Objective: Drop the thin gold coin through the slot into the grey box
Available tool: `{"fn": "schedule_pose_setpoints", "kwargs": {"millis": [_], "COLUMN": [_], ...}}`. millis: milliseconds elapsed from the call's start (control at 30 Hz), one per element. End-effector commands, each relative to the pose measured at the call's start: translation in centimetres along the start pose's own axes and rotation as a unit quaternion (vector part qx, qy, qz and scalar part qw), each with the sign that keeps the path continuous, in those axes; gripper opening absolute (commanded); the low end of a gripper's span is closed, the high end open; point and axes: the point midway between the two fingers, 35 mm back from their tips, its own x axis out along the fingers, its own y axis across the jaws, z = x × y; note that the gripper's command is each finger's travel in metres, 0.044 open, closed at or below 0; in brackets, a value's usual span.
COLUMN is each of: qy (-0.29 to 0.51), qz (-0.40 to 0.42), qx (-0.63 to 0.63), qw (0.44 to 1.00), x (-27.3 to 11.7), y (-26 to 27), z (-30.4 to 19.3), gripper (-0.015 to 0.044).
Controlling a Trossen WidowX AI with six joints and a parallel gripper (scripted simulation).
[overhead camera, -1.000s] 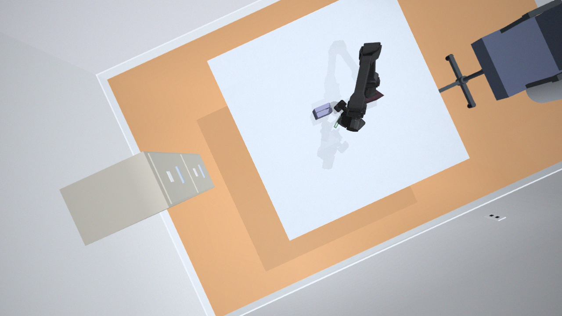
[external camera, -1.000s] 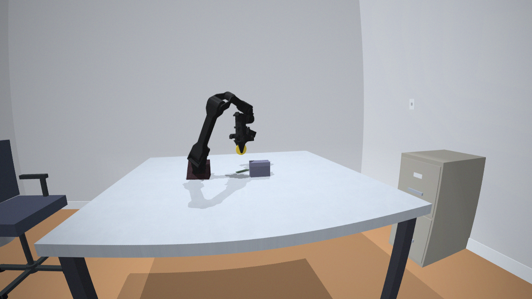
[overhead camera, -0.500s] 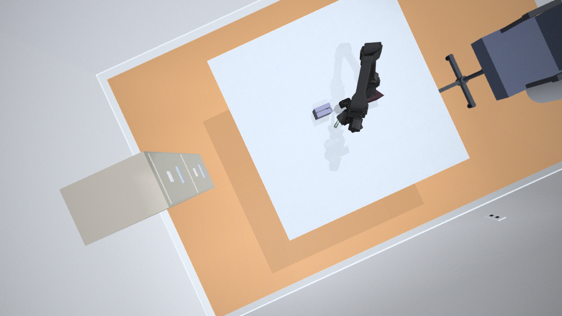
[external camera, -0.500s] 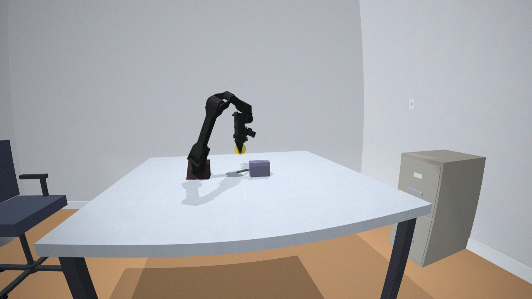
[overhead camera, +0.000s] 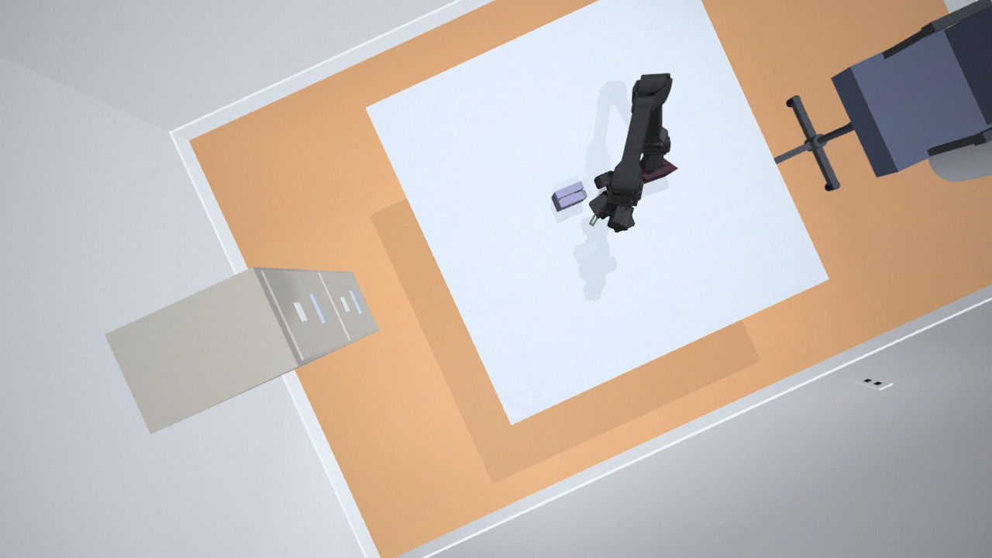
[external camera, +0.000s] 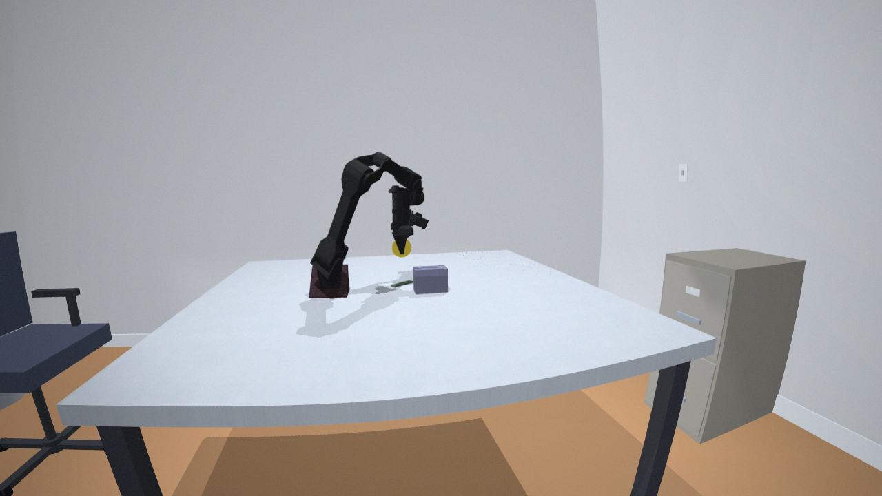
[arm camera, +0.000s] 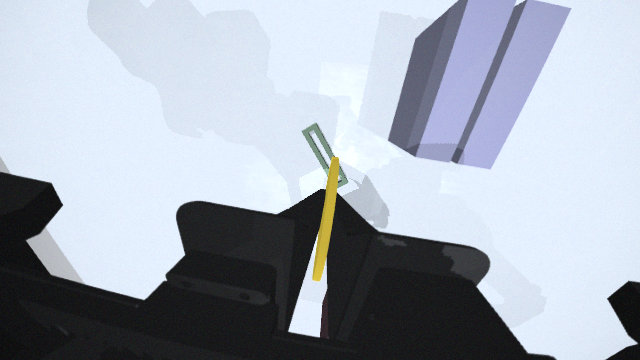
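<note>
Gold coin (external camera: 395, 248) (arm camera: 327, 220) is clamped on edge between the nearly closed fingers (external camera: 401, 253), above the table (external camera: 382, 357). Transfer step appears in hand: align coin with slot (arm camera: 487, 85), beyond the fingertips; then lower.

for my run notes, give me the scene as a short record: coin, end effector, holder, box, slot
coin: gold, on edge, raised above the table
end effector: shut on the coin
holder: green, coin out of it
box: grey-purple, on the table, beside the holder
slot: in the lid, coin not in it
</note>
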Motion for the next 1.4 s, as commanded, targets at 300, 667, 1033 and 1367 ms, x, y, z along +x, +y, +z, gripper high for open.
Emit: {"fn": "schedule_pose_setpoints", "kwargs": {"millis": [300,667,1033,1367], "qy": [-0.003,-0.003,-0.003,-0.003], "qz": [0.003,0.004,0.002,-0.002], "qx": [0.001,0.005,0.002,-0.002], "qw": [1.0,1.0,1.0,1.0], "x": [-0.3,-0.4,-0.3,-0.2], "y": [-2.1,-4.0,-6.1,-8.2], "z": [2.6,4.3,6.0,7.4], "gripper": [0.0,0.0,0.0,0.0]}}
